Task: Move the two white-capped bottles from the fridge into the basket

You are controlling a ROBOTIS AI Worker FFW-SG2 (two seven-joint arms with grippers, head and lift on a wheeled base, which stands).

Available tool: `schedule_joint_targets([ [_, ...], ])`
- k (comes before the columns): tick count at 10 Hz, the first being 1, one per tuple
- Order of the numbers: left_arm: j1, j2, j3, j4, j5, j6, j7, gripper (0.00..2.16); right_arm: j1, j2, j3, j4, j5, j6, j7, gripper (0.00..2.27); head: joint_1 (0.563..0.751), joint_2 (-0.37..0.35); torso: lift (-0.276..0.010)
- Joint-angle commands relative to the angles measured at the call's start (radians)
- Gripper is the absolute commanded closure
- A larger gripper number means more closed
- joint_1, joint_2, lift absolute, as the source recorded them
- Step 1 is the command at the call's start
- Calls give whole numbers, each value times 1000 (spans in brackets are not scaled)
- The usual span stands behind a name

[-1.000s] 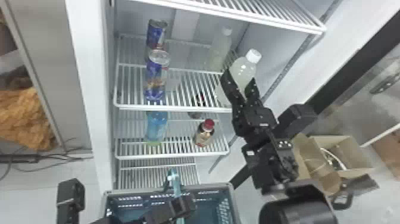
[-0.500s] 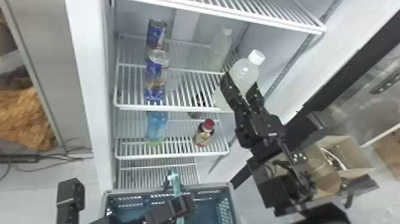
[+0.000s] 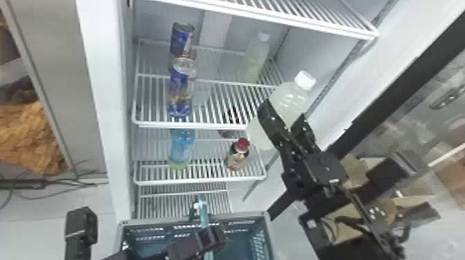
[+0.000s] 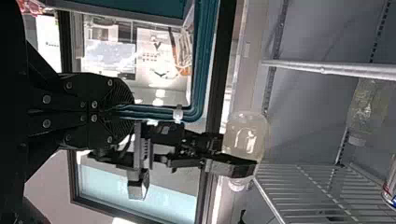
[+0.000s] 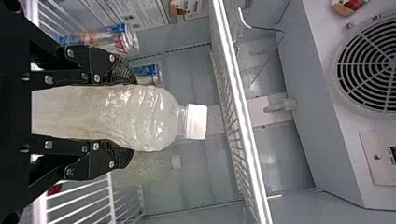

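My right gripper [image 3: 284, 121] is shut around the body of a white-capped bottle [image 3: 292, 98], which leans to the right in front of the shelf's right end. In the right wrist view the bottle [image 5: 144, 116] lies between both fingers of the right gripper [image 5: 116, 119]. A second white-capped bottle [image 3: 255, 60] stands at the back right of the upper shelf. At the bottom, my left gripper [image 3: 211, 238] is at the basket [image 3: 268, 230]; in the left wrist view the left gripper [image 4: 123, 112] is shut on the basket's teal handle [image 4: 154, 112].
Two blue cans [image 3: 180, 93] stand on the upper shelf's left side. Below are a blue bottle [image 3: 182, 147] and a red-capped bottle [image 3: 237, 155]. The shelf edge [image 3: 204, 126], the fridge's left wall [image 3: 100, 103] and cardboard boxes [image 3: 356, 169] surround the working area.
My right gripper and its bottle have moved back, away from the upper shelf. The left arm and the basket have stayed where they were.
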Motion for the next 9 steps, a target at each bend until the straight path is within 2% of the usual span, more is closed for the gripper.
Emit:
schedule_joint_targets([
  [1, 0, 0, 0, 0, 0, 0, 0, 1185, 73, 2, -9, -80, -18, 50, 2, 829, 695, -350, 0],
  [4, 10, -3, 12, 0, -6, 0, 0, 1185, 203, -12, -41, -200, -44, 158, 23, 831, 695, -350, 0],
  [9, 10, 0, 14, 0, -6, 0, 0, 1185, 321, -36, -85, -358, -64, 415, 58, 831, 695, -350, 0],
])
